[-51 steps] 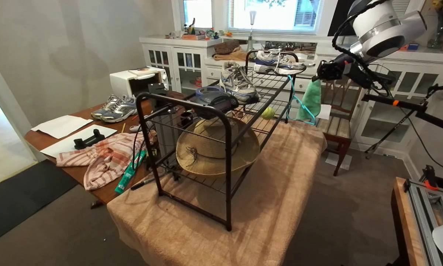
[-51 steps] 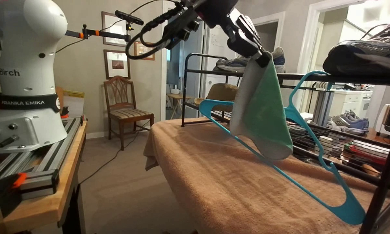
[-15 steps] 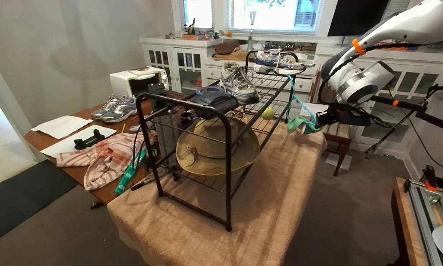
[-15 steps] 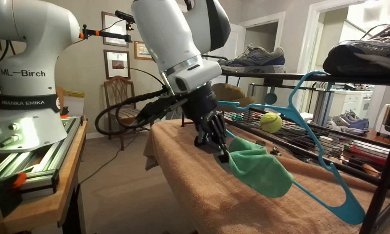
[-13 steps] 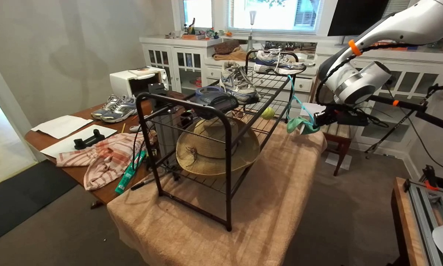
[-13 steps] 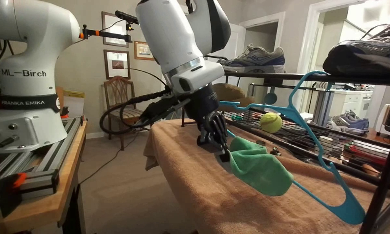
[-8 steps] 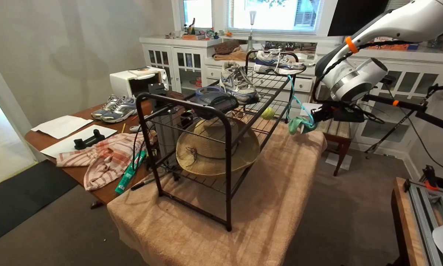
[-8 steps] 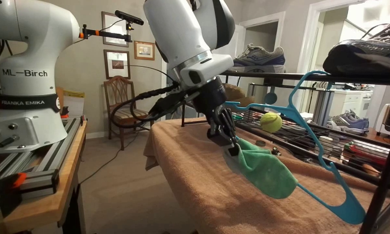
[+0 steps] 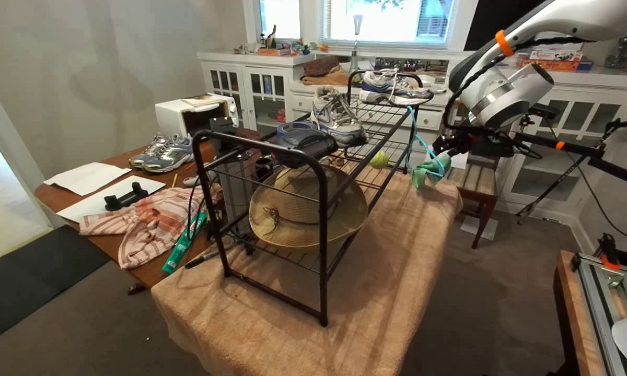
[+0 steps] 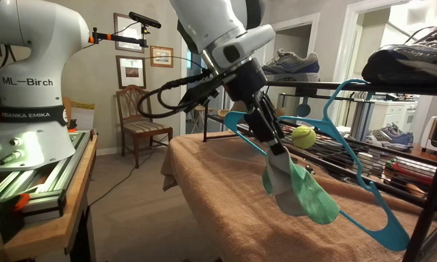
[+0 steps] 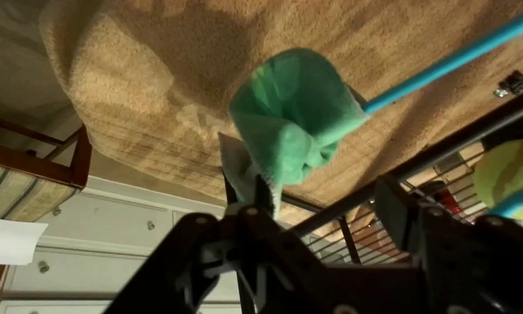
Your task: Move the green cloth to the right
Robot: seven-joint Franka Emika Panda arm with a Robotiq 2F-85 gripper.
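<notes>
The green cloth (image 10: pixel 315 196), pale grey on its other side, hangs folded over the lower bar of a blue hanger (image 10: pixel 395 234), above the tan table covering. My gripper (image 10: pixel 276 148) points down at the cloth's upper left part in this exterior view. In the wrist view the gripper (image 11: pixel 327 194) stands open, its fingers well apart. A grey-white edge of the cloth (image 11: pixel 296 113) lies against the left finger (image 11: pixel 263 194), while the right finger (image 11: pixel 390 213) touches none of it. Across the room the cloth (image 9: pixel 423 175) shows small, just below the gripper (image 9: pixel 440 150).
A black metal rack (image 9: pixel 322 250) carries the hanger on its top shelf edge. Shoes (image 10: pixel 415 65) stand up there, and a tennis ball (image 10: pixel 303 137) and straw hat (image 9: pixel 313 224) sit lower. The tan-covered table (image 10: pixel 222 203) lies below; a wooden chair (image 9: pixel 473 183) is beyond.
My gripper was shut on the cloth; it has opened and moved down. The cloth's near end now hangs twisted with its grey side showing, beneath the fingers.
</notes>
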